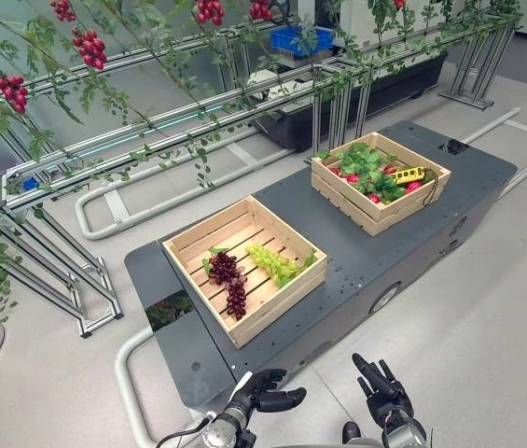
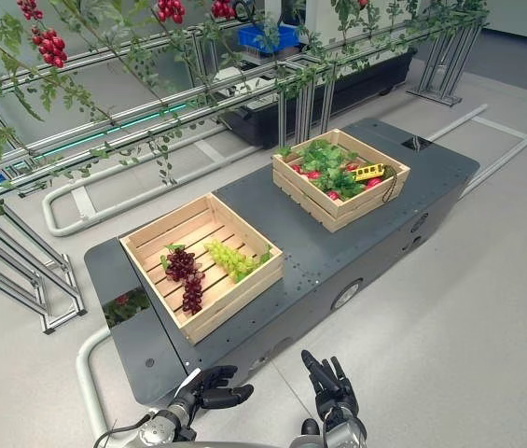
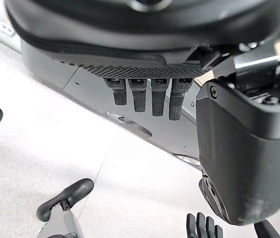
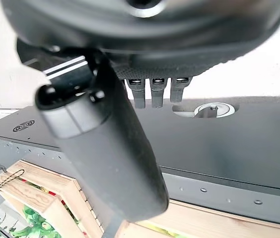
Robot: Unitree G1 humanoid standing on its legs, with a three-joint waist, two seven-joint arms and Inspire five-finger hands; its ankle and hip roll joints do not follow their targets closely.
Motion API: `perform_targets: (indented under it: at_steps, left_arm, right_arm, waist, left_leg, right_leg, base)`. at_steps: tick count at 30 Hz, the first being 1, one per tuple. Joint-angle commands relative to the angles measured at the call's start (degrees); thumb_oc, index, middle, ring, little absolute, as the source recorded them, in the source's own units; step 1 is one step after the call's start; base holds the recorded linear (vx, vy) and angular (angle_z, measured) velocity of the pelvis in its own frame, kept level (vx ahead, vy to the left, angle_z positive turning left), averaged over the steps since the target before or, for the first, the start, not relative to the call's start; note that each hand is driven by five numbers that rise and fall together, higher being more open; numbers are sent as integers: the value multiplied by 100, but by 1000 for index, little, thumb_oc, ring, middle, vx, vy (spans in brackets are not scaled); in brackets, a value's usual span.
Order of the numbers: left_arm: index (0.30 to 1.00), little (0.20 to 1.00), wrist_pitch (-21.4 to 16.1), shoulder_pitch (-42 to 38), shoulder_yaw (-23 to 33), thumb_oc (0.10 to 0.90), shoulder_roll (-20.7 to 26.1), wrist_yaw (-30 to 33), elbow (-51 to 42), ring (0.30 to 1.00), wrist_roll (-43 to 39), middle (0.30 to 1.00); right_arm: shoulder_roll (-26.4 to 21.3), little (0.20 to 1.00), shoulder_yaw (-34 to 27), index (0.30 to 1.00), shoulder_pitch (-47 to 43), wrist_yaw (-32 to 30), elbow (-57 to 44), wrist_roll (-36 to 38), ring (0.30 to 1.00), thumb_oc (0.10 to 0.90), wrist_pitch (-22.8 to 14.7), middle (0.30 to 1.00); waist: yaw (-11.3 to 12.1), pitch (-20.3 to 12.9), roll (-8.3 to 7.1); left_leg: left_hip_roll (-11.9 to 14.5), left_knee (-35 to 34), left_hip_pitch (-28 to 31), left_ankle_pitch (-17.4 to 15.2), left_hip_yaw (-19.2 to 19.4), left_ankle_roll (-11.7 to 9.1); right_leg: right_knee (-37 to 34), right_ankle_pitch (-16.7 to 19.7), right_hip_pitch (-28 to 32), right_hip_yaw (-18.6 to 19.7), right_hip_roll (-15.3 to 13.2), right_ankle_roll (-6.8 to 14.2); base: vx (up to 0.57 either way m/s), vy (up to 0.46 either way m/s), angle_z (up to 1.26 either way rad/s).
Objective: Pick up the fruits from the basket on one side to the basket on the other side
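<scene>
Even, bright, diffuse light from overhead; no hard glare. Soft shadows inside the near crate (image 1: 244, 266), falling toward its near wall. Dull sheen on the grey platform (image 1: 366, 233) beside it. Straight rails beyond the crate bow near picture edges. Wrist views: own hand housing close, blurred; pale floor washed out.

Platform (image 1: 356, 245): dark grey, matte.
Near crate (image 1: 209, 241): pale natural wood, slatted.
Grapes in it: one bunch dark purple (image 1: 228, 278), one bunch light green (image 1: 272, 262).
Far crate (image 1: 349, 202): same pale wood.
Contents: green leaves (image 1: 367, 168), red fruit (image 1: 413, 186), yellow item (image 1: 408, 174).
Vines (image 1: 76, 89) behind platform's far edge: green foliage, red berry clusters (image 1: 90, 48).
Bin (image 1: 301, 39): blue.
Floor (image 1: 487, 317): light grey.
Both hands (image 1: 261, 389) (image 1: 382, 385): black.
</scene>
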Motion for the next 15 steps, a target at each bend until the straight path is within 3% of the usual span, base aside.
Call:
perform_targets:
  at_steps: [1,9,15]
  left_arm:
    - [900,900,-449,-459,-11,800,-38,149,-185,900,-48,900]
    - [900,900,-580,-475,10,800,-26,46,-240,900,32,900]
    - [900,900,-1204,-592,15,800,120,670,-627,900,203,900]
  right_arm:
    - [147,900,192,900,-436,-55,-149,-313,900,800,-124,900]
    - [203,900,207,900,-420,-114,-200,-234,900,800,-181,900]
    - [199,900,210,900,-423,-270,-283,-277,900,800,-202,900]
  waist:
    - [-95,236,-147]
    - [-28,247,-204]
    - [11,289,-171]
  left_leg:
    - [-102,51,-51,-313,-94,360]
    - [-98,51,-65,-325,-148,352]
    - [-131,51,-66,-311,-221,334]
  right_leg:
    - [13,-385,353,50,-125,-127]
    - [13,-395,371,-56,-132,-125]
    - [13,-412,422,-160,-160,-127]
  base:
    - [0,0,0]
    - [0,0,0]
    - [0,0,0]
